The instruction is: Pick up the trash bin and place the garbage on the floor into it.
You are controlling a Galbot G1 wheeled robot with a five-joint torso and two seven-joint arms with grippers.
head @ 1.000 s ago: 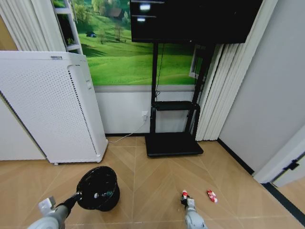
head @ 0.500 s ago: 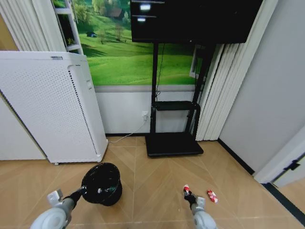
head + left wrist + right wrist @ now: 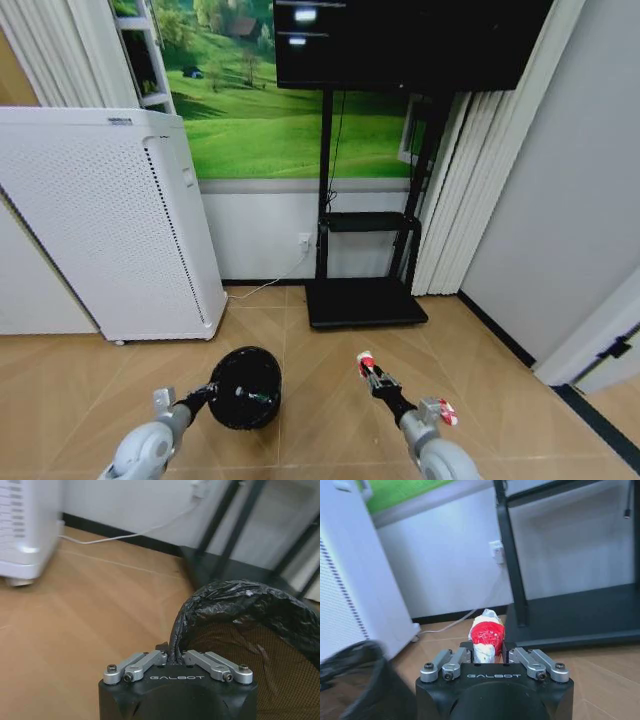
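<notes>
The trash bin [image 3: 245, 387] is held at its near rim by the left gripper [image 3: 208, 392], closed on the black bag lining. To its right, a red-and-white wrapper [image 3: 367, 364] is clamped in the right gripper [image 3: 376, 377]. Another wrapper [image 3: 445, 412] is seen on the floor [image 3: 320, 350] further right.

Left tool [image 3: 174, 656] clamps rim of trash bin [image 3: 250, 630] (crinkly black bag liner) above wood floor [image 3: 75, 615].
</notes>
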